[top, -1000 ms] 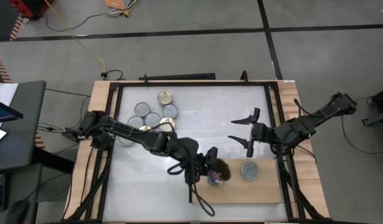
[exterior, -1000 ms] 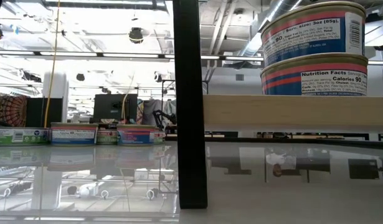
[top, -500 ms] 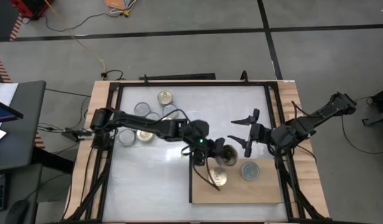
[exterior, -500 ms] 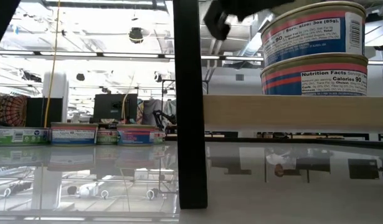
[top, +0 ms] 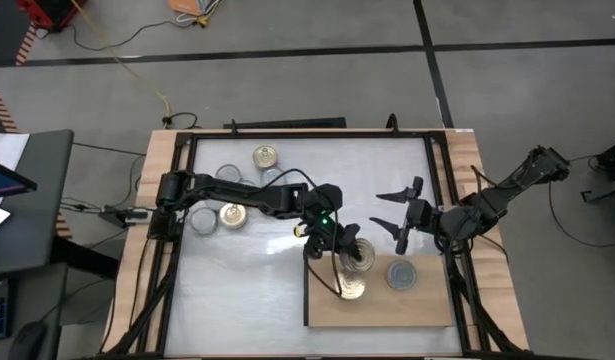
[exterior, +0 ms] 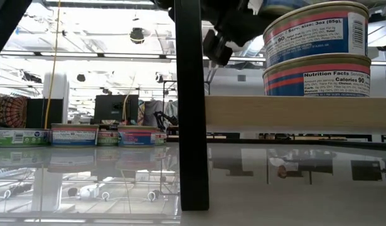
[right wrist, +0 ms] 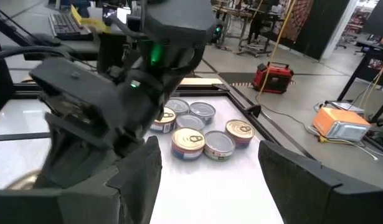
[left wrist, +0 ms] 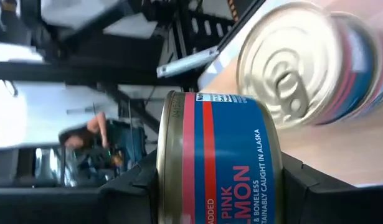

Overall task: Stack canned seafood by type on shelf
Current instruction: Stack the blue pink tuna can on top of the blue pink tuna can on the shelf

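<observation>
Our left gripper [top: 349,252] clenches a flat round blue-and-red salmon tin [left wrist: 216,158] above the gold-lidded stack [top: 351,285] near the light-brown wooden shelf's [top: 427,310] left edge. Released off-centre, it could slide off. Our right gripper [top: 397,210] waits with fingers apart.

A: What sits off the table?
B: Red box [right wrist: 273,77] and orange case [right wrist: 339,122] on the grey floor. Yellow cable [top: 137,73] across it.
A: Left side?
B: Dark desk [top: 27,205], blue-screened device [top: 2,180] at its edge.
</observation>
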Available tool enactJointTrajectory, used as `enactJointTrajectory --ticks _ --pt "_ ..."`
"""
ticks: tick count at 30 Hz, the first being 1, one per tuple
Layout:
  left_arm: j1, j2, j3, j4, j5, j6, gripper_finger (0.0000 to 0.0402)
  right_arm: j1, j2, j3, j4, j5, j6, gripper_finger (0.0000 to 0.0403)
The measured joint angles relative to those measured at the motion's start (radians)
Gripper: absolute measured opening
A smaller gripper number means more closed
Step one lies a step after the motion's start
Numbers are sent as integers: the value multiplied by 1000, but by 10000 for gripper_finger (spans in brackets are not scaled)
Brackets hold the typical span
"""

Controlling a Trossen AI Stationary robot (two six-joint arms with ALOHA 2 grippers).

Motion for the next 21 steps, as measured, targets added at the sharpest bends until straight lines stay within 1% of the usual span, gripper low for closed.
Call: enactJointTrajectory --ticks 3,6,8,15,21 --pt "-2 -2 0 -34 21 68 178 0 0 0 -1 26 0 295" --pt "-2 -2 0 -39 51 77 178 0 -3 0 -5 51 -1 295" --pt "-1 -2 0 -53 68 116 178 -2 -7 0 -16 55 -1 295" --pt "-17 -2 0 -142 59 271 178 -19 -26 0 -26 80 -1 295" --pt "-35 -2 0 -154 56 265 178 -44 -34 0 -28 80 -1 295"
